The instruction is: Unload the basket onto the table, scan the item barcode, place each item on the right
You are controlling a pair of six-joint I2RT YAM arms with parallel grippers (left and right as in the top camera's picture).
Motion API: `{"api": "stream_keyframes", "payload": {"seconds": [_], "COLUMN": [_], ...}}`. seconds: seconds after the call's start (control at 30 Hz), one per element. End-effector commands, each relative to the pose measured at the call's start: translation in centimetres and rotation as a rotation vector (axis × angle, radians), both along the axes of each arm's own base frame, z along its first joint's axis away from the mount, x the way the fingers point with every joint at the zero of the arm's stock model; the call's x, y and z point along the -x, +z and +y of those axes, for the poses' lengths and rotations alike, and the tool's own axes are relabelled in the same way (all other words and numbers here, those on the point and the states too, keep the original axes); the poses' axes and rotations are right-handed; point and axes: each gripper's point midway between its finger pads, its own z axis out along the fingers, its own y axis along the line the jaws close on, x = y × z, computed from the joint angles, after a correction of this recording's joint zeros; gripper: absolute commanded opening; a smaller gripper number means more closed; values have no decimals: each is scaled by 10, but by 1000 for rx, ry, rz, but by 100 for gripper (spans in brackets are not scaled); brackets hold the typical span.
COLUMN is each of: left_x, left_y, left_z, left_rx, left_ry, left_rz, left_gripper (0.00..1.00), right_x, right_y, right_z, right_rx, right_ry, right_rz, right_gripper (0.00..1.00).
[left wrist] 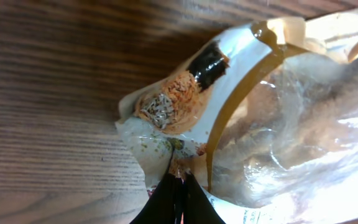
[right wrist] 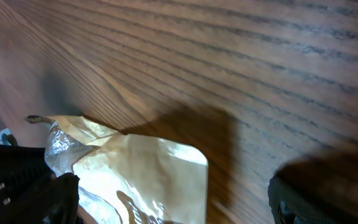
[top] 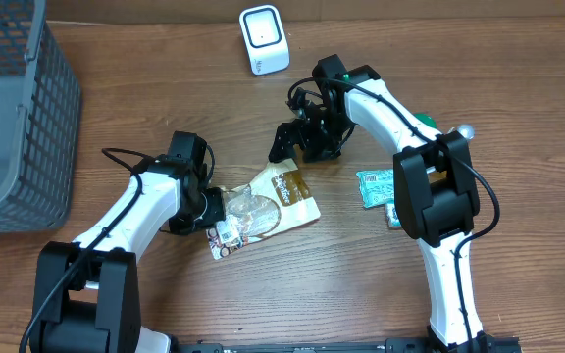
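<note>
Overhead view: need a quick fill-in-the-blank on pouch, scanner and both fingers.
1. The left fingers are ____ on the pouch edge.
2. The right fingers stand ____ at the pouch's other end, holding nothing.
3. The scanner, apart from the pouch, is coloured ____.
4. The teal packet lies beside the ____ arm.
Missing words: shut; open; white; right.

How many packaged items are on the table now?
At least 3: a tan snack pouch at center, pinched by the left gripper, a teal packet beside the right arm, and a blue-and-white packet just below the teal one; more may hide under that arm.
</note>
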Motion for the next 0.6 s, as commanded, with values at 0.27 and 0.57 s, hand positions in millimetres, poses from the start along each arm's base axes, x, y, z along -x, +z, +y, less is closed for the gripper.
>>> {"api": "stream_keyframes", "payload": {"seconds": [0.27,0.57], "left_x": [-2,-4], "left_y": [-6,-6], "left_z": [17,18], "left_rx": [-104,-113], "left_ry": [19,21], "left_rz": [-16,-25], "left_gripper": [10,10], "right_x": [38,41], "right_y": [-33,-34], "right_z": [22,28], "right_rx": [58,61], "right_ry": [109,125], "right_rz": [60,49], "right_gripper": [96,96]}}
